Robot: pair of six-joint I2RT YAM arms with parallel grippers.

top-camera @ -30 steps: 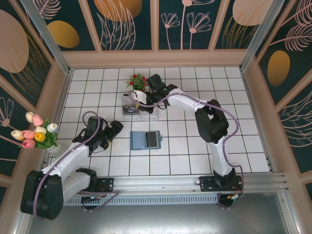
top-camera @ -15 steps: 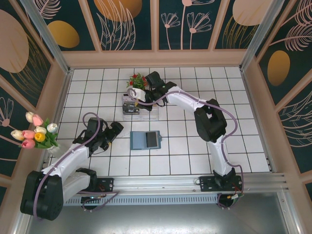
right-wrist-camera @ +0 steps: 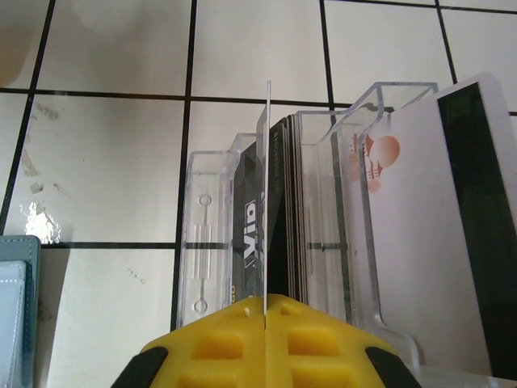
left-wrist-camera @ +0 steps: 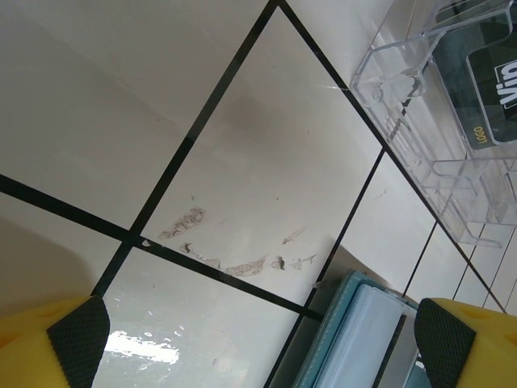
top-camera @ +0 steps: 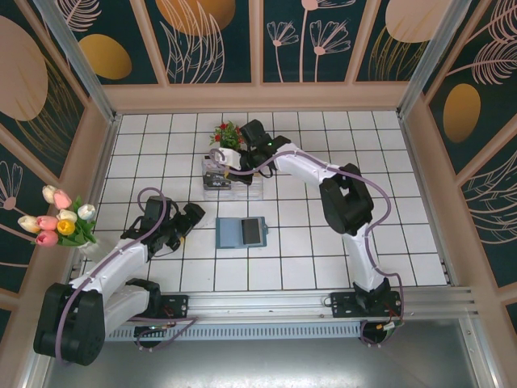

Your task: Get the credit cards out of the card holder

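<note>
Your left tool hovers low over the white-tiled bench, jaws spread wide and gripping nothing. Just right of it, the teal card holder lies flat on the tiles. Farther back, your right tool is pinched tight on a credit card, upright and edge-on in the clear rack, beside other cards.

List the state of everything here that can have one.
left gripper, open, empty, beside the card holder.
right gripper, shut on a credit card at the acrylic rack.
card holder, lying open on the table.
acrylic rack, cards standing upright in its slots.
</note>
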